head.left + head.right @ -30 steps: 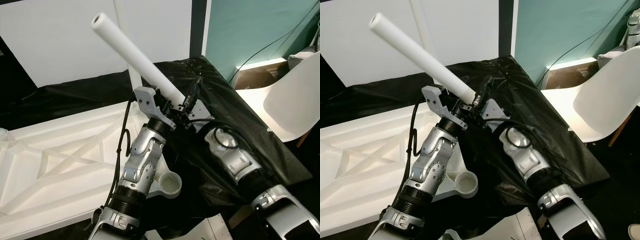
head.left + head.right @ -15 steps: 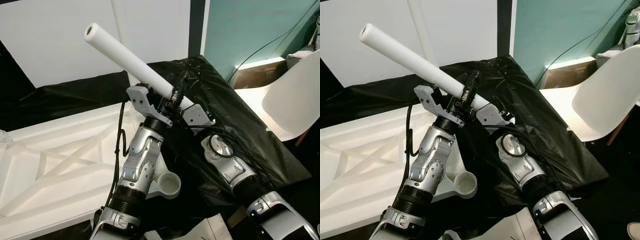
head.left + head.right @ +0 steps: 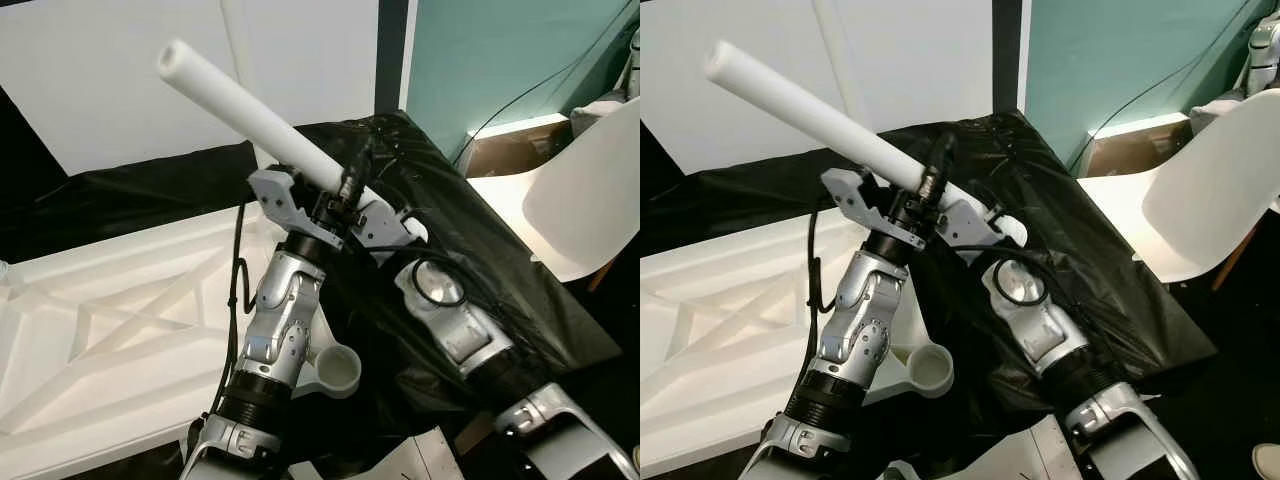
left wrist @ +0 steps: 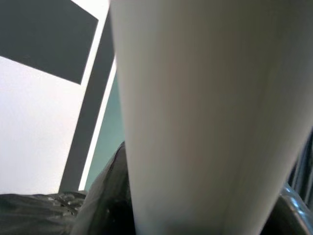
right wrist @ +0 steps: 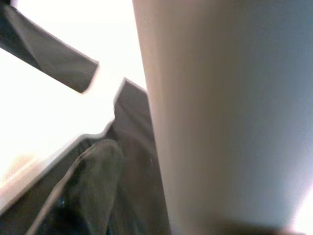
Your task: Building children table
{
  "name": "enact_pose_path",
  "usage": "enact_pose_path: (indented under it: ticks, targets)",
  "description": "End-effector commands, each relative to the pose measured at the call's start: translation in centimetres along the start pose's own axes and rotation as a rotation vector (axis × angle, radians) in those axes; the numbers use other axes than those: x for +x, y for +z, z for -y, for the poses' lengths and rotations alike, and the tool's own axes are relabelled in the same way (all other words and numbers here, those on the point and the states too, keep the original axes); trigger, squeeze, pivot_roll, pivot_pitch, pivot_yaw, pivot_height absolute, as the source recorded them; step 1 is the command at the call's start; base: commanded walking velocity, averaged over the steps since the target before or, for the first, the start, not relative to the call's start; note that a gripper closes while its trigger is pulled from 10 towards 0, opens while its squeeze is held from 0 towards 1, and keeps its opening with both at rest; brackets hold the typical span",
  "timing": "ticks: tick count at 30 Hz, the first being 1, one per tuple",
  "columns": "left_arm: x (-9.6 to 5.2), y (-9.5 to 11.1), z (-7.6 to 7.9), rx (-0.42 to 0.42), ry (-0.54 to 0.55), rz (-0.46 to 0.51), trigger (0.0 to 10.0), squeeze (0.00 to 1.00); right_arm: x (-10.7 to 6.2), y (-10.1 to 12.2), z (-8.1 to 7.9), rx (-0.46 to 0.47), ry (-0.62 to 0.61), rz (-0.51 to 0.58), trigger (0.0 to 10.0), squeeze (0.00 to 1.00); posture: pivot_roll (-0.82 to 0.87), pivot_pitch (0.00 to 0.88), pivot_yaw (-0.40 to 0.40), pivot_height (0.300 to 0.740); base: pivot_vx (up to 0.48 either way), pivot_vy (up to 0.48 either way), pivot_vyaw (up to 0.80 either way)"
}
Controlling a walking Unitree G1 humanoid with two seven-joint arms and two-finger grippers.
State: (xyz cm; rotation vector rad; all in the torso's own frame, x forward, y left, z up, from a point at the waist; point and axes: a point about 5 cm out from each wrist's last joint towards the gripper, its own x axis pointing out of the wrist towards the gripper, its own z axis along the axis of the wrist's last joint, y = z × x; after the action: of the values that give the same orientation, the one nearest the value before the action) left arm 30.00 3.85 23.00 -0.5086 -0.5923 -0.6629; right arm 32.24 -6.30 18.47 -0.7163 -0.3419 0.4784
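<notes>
Left eye view: long white cylindrical table leg (image 3: pixel 240 118) tilted up-left above the white ribbed plastic tabletop (image 3: pixel 110 330); left gripper (image 3: pixel 322 205) clenched on it, right gripper (image 3: pixel 352 180) open around its lower end. Left wrist view: leg (image 4: pixel 205 117) close against the camera. Right wrist view: leg (image 5: pixel 230 112) beside black plastic sheet (image 5: pixel 93 186).

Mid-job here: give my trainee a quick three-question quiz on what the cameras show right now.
1. True or false: the white table leg lies flat on the upturned tabletop.
2. Which holds the leg: (a) left gripper alone, (b) right gripper alone, (c) both?
3. What stands at the tabletop's near corner, beside the left forearm?

Key: 1 false, it is held in the air, tilted up and away. 2 (a). 3 a round open leg socket.
</notes>
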Motion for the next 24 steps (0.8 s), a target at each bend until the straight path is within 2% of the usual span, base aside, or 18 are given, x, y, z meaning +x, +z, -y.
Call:
enact_pose_path:
  ticks: [1, 2, 6, 14, 21, 22, 24]
  targets:
    - [0.1, -1.0, 2.1, -0.021, -0.191, -0.047, 0.0, 0.0, 0.5, 2.6, -0.8, -0.012, 0.087, 0.096, 10.0, 0.0, -0.16, 0.0, 0.077, 0.74, 0.0, 0.0, 0.0]
    - [0.0, -1.1, 2.1, -0.013, -0.194, -0.053, 0.0, 0.0, 0.0, 2.7, -0.2, -0.019, 0.156, 0.085, 10.0, 0.0, -0.16, 0.0, 0.076, 0.74, 0.0, 0.0, 0.0]
    - [0.0, -1.2, 2.1, 0.001, -0.194, -0.061, 0.0, 0.0, -0.6, 1.9, 1.0, 0.028, 0.165, 0.018, 10.0, 0.0, -0.16, 0.0, 0.074, 0.74, 0.0, 0.0, 0.0]
    - [-0.1, -1.7, 1.9, 0.06, -0.185, -0.091, 0.0, 0.01, -1.5, 0.8, 1.6, 0.044, 0.167, -0.062, 10.0, 0.0, -0.17, 0.0, 0.079, 0.74, 0.0, 0.0, 0.0]
    - [0.2, -1.9, 1.4, 0.091, -0.155, -0.104, 0.0, 0.02, -4.4, -0.4, 1.3, -0.006, 0.267, -0.135, 10.0, 0.0, -0.17, 0.0, 0.083, 0.74, 0.0, 0.0, 0.0]
    - [0.2, -1.9, 1.4, 0.091, -0.155, -0.104, 0.0, 0.02, -4.4, -0.4, 1.3, -0.006, 0.267, -0.135, 10.0, 0.0, -0.17, 0.0, 0.083, 0.74, 0.0, 0.0, 0.0]
    - [0.2, -1.9, 1.3, 0.095, -0.158, -0.112, 0.0, 0.01, -5.3, -1.0, 1.8, -0.067, 0.276, -0.157, 10.0, 0.0, -0.18, 0.0, 0.089, 0.74, 0.0, 0.0, 0.0]
